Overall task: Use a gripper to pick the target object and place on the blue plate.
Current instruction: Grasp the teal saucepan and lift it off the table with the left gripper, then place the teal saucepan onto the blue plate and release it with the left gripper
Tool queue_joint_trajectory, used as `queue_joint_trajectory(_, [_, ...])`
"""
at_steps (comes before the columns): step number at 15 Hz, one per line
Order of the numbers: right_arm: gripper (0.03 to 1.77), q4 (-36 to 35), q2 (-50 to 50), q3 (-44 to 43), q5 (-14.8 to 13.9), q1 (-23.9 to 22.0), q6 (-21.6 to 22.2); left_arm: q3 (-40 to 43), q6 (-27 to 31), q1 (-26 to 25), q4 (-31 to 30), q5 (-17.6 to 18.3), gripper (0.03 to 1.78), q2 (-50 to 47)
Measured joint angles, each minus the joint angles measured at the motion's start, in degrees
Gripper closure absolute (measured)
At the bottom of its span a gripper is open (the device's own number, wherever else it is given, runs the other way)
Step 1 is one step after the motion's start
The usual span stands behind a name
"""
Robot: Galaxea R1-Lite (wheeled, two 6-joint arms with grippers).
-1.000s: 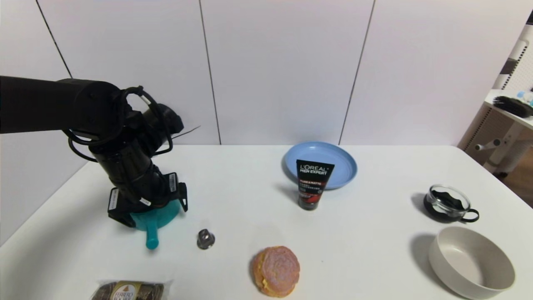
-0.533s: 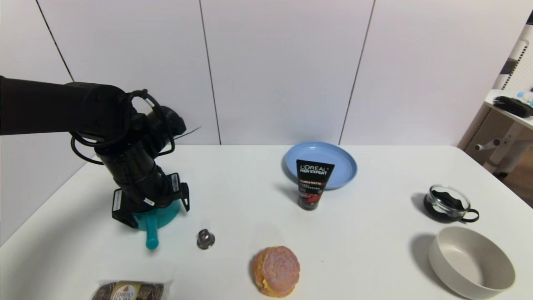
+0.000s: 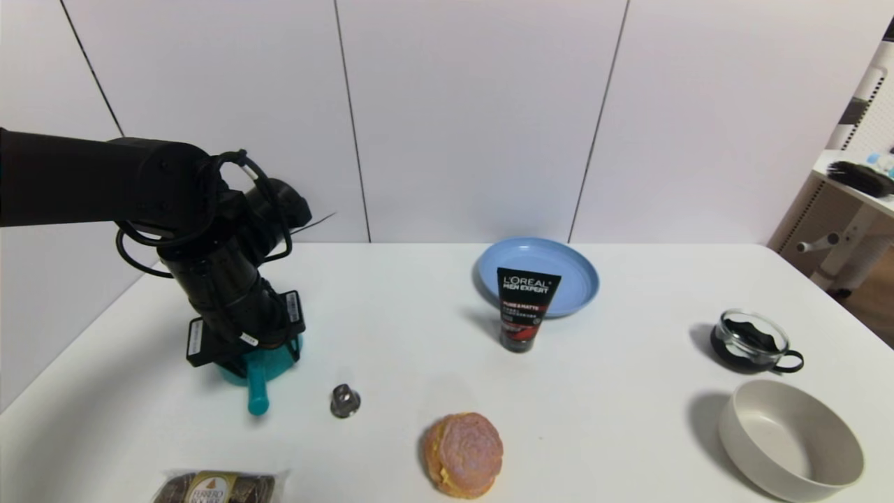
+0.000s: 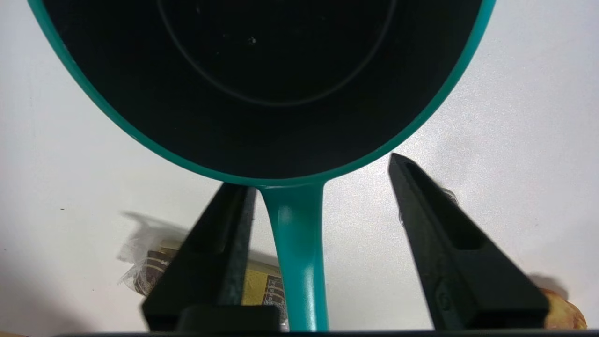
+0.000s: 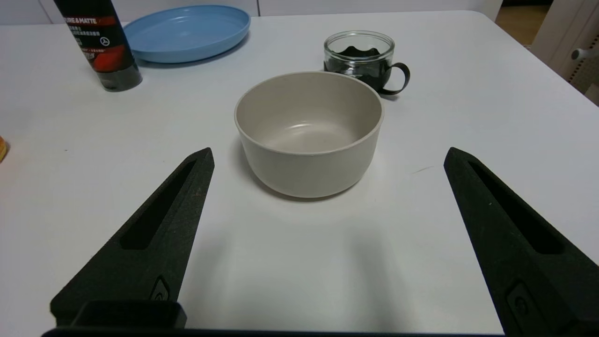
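The teal saucepan (image 3: 262,360) stands on the white bench (image 3: 419,335) at the robot's left, its handle pointing toward the robot. The left gripper (image 4: 318,187) is lowered over it with the jaws spread, one finger (image 4: 220,248) just beside the handle and the other well apart from it, so nothing is pinched yet. The right gripper (image 5: 327,154) is parked in front of the beige bowl (image 5: 309,131) with its jaws spread wide.

The handle sits off-centre between the jaws; if they are closed from here, the pan is likely to be nudged sideways or twisted before a firm hold is made. On a round, smooth handle, a slip during lifting is also possible. The blue plate (image 3: 552,269) lies well apart across the bench, and the black tube (image 3: 525,307) stands just in front of it, so it could be knocked over on the way.

Compared with a second ago, the gripper is seen in much the same place and pose over the pan.
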State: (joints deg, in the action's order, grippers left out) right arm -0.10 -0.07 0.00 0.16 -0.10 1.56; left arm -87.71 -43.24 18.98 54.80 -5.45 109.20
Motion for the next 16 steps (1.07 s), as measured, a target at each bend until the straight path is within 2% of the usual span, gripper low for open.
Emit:
queue_joint_trajectory(2, [0.10, 0.00, 0.00, 0.00, 0.00, 0.00, 0.01, 0.00, -0.02, 0.00, 0.00, 0.00, 1.05, 0.00])
queue_joint_trajectory(3, [0.10, -0.01, 0.00, 0.00, 0.00, 0.00, 0.04, 0.04, -0.02, 0.00, 0.00, 0.05, 1.41, 0.00])
queue_joint_trajectory(4, [0.10, 0.02, 0.00, 0.00, 0.00, 0.00, 0.00, 0.15, -0.06, 0.04, -0.11, 0.02, 1.53, -0.02])
queue_joint_trajectory(13, [0.10, 0.00, 0.00, 0.00, 0.02, 0.00, 0.00, 1.22, 0.07, -0.07, 0.00, 0.05, 1.53, -1.57])
queue_joint_trajectory(16, [0.10, 0.00, 0.00, 0.00, 0.00, 0.00, 0.00, 0.54, 1.68, 0.00, -0.30, 0.16, 1.53, -3.67])
